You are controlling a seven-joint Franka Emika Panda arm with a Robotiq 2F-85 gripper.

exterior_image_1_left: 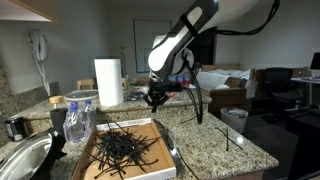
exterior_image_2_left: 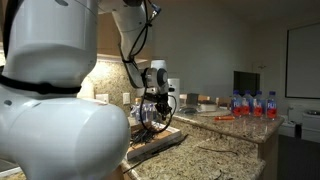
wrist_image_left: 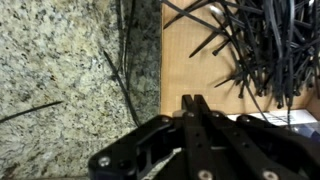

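Hovers over the edge of the cardboard tray (wrist_image_left: 200,65) with the jaws of the gripper (wrist_image_left: 193,103) pressed together, the heap of black ties (wrist_image_left: 258,45) lying ahead toward the tray's middle, one stray tie (wrist_image_left: 124,85) on the counter (wrist_image_left: 60,60) just beside that edge, running along it.

A cardboard tray lies on the worktop (exterior_image_1_left: 215,150), with a heap of ties (exterior_image_1_left: 125,148) on it. The claw (exterior_image_1_left: 155,98) hangs above the tray's far edge. A bottle (exterior_image_1_left: 78,120) stands left of the tray, with a round metal thing (exterior_image_1_left: 25,160) further left. A paper roll (exterior_image_1_left: 108,82) stands behind them. Loose ties (exterior_image_1_left: 232,135) lie on the worktop to the right.
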